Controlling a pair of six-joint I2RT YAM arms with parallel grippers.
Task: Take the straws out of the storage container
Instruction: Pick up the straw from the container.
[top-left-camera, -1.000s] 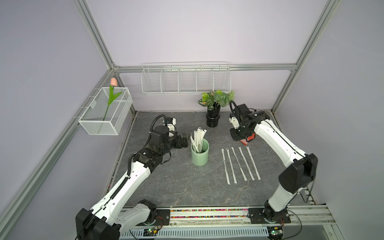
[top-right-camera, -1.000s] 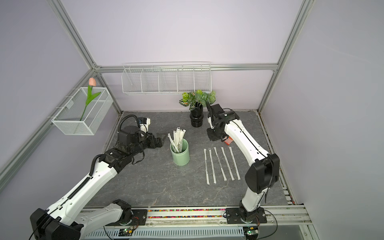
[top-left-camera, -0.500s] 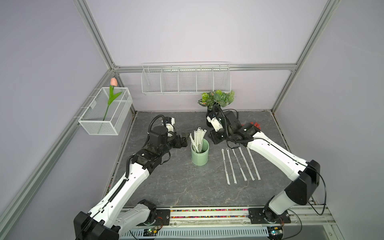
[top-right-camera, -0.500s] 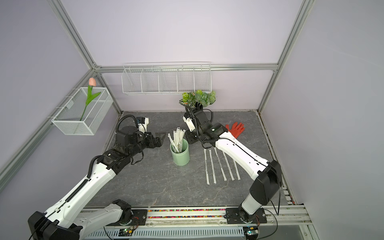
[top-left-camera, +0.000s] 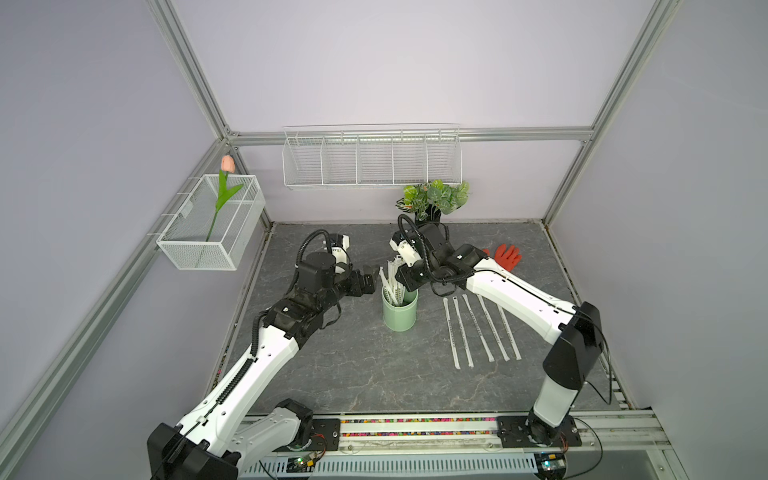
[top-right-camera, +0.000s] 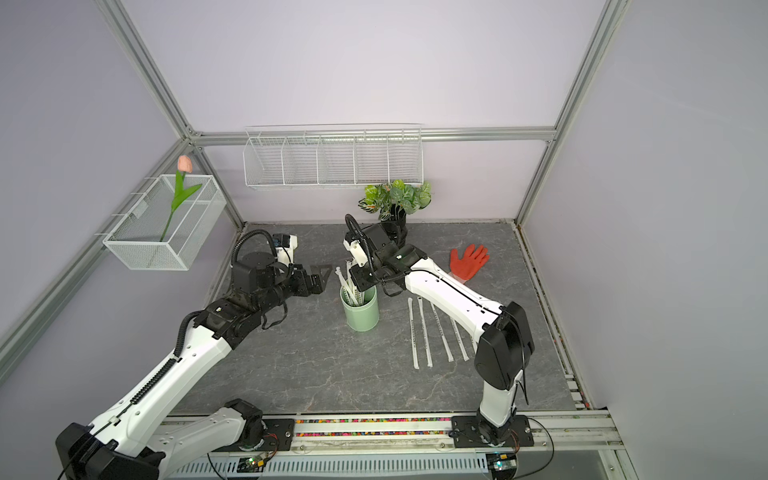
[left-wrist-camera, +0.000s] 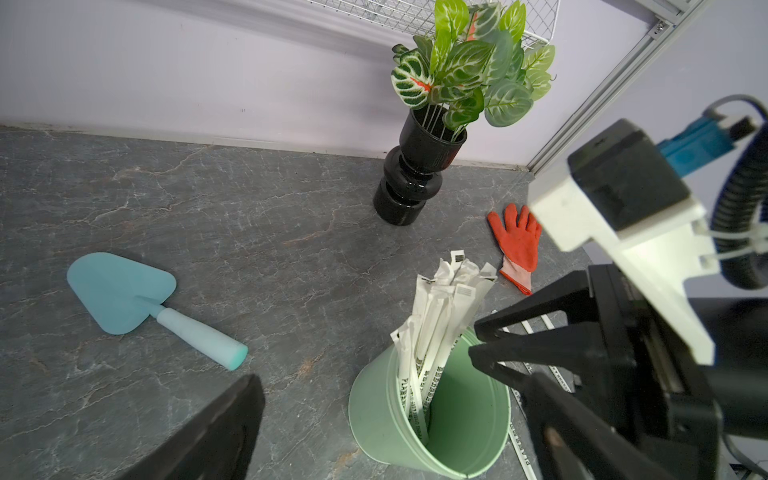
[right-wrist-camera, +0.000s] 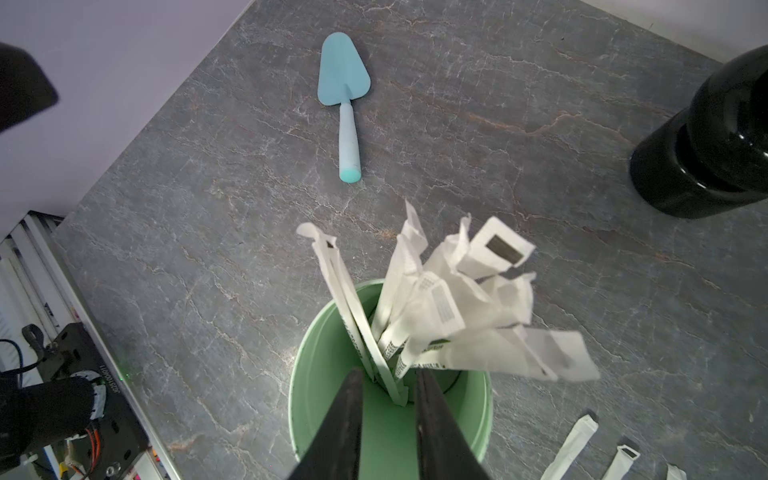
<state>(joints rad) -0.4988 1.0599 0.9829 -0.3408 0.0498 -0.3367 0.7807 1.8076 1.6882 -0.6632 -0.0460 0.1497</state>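
The storage container, a mint-green cup (top-left-camera: 400, 316) (top-right-camera: 360, 311) (left-wrist-camera: 386, 411) (right-wrist-camera: 316, 374), stands mid-table. Several wrapped straws (top-left-camera: 392, 282) (top-right-camera: 350, 284) (left-wrist-camera: 440, 316) (right-wrist-camera: 436, 307) lean in it. Several more straws (top-left-camera: 478, 328) (top-right-camera: 436, 332) lie in a row on the table to its right. My right gripper (top-left-camera: 404, 279) (top-right-camera: 360, 281) (right-wrist-camera: 390, 374) hangs over the cup's mouth. Its jaws stand a narrow gap apart just right of the standing straws, with green showing between them. My left gripper (top-left-camera: 372, 276) (top-right-camera: 322, 276) (left-wrist-camera: 386, 436) is wide open just left of the straw tops, holding nothing.
A black vase with leaves (top-left-camera: 428, 216) (left-wrist-camera: 411, 183) (right-wrist-camera: 706, 166) stands behind the cup. An orange glove (top-left-camera: 507, 255) (top-right-camera: 467, 259) (left-wrist-camera: 515, 245) lies back right. A blue trowel (left-wrist-camera: 120, 295) (right-wrist-camera: 345, 87) lies back left. Wire baskets (top-left-camera: 370, 158) (top-left-camera: 212, 224) hang on the walls.
My right arm swung left from the back right of the table to over the cup, and its jaws narrowed. The left arm barely moved.
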